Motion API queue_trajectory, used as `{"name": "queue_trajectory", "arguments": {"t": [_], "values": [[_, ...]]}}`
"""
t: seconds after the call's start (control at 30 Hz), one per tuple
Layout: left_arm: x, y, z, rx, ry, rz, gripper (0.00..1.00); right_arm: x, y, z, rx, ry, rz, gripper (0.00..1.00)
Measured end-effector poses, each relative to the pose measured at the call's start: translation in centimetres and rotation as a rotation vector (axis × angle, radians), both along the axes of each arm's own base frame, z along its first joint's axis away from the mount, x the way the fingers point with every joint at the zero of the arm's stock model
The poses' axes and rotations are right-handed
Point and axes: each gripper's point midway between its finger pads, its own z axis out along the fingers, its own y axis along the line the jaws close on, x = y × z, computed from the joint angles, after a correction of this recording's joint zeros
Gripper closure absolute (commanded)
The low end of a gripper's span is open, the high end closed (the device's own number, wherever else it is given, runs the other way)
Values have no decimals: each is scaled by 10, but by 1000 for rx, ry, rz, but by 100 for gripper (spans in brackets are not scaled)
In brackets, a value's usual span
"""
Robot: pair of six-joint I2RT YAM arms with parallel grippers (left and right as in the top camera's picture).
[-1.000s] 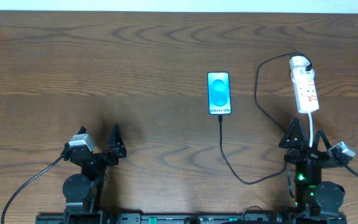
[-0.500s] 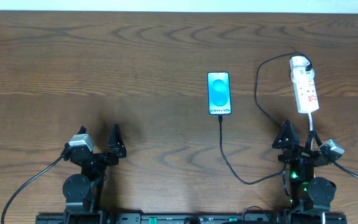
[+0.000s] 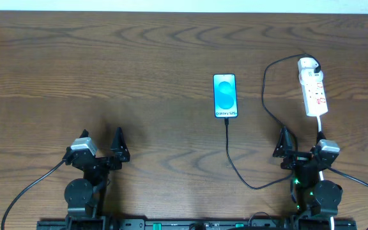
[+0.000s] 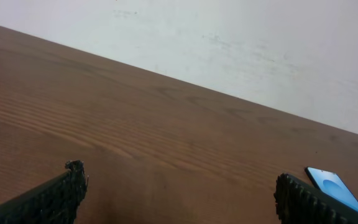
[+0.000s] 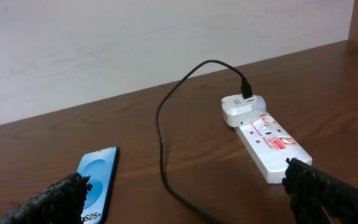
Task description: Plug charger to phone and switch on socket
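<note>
The phone [image 3: 225, 96] lies face up mid-table, blue screen lit; it also shows in the wrist views [image 4: 337, 190] [image 5: 98, 177]. The charger's black cable [image 3: 229, 150] [image 5: 160, 137] leaves the white adapter [image 3: 307, 64] [image 5: 241, 106], loops left and down, and its tip meets the phone's near edge; whether it is inserted I cannot tell. The socket [image 3: 314, 92] [image 5: 269, 143], a white strip with red marks, lies far right. My left gripper [image 3: 101, 148] [image 4: 180, 180] stands open near the front left. My right gripper [image 3: 304, 150] [image 5: 185, 174] is open, below the socket, over the cable.
A white cord [image 3: 321, 124] runs from the socket's near end toward my right arm's base. A pale wall borders the table's far edge. Bare wood spreads across the left half and between the phone and my left gripper.
My right gripper has swung left, from under the socket's cord toward the cable's loop. The left arm, phone, cable and socket have not moved.
</note>
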Motion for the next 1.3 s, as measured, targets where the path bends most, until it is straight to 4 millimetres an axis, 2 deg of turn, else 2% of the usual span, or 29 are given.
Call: {"name": "queue_trajectory", "arguments": {"t": [1.3], "values": [[0, 0, 0, 0, 0, 0, 2, 0, 0, 0, -27, 1, 2, 1]]}}
